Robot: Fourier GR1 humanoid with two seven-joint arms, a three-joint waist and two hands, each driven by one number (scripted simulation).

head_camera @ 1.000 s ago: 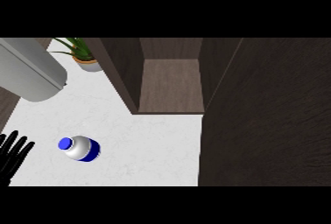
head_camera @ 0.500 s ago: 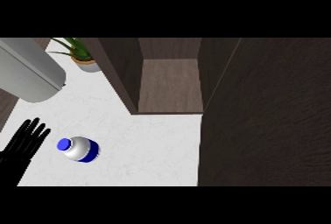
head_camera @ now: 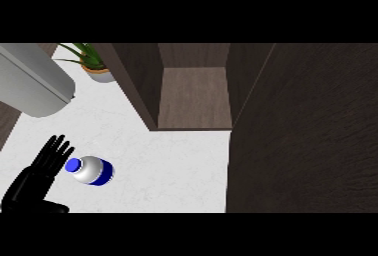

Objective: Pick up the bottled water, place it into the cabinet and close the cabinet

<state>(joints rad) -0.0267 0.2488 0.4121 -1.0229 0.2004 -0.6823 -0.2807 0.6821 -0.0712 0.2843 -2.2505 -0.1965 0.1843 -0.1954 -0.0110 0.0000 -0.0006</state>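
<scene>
From the head view: black left hand [head_camera: 40,172] with fingers spread straight, holding nothing, just beside the blue-capped clear water bottle [head_camera: 91,170] upright on white marble counter [head_camera: 170,170], near open dark-wood cabinet [head_camera: 193,95].

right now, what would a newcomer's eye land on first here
First the bottle, white with a blue cap, standing on the pale counter at lower left. The black left hand is right beside it, fingers straight. Behind, the dark cabinet stands open, its door filling the right side.
</scene>
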